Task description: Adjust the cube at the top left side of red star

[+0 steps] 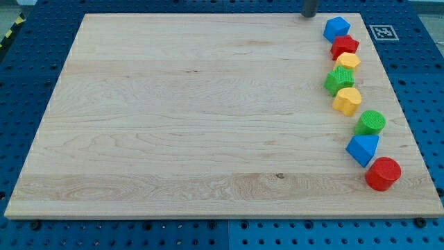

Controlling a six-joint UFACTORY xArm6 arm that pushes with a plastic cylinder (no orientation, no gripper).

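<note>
The blue cube point(336, 28) sits near the board's top right corner, touching the upper left of the red star point(344, 46). My tip point(309, 15) stands at the board's top edge, a short way to the left of the blue cube and slightly above it, not touching it. Only the rod's lower end shows at the view's top.
Below the red star a column of blocks runs down the right side: a yellow block point(349, 61), a green star-like block point(339, 80), a yellow heart point(347, 101), a green cylinder point(371, 122), a blue triangle point(363, 148) and a red cylinder point(383, 173). A marker tag point(383, 32) lies at the top right.
</note>
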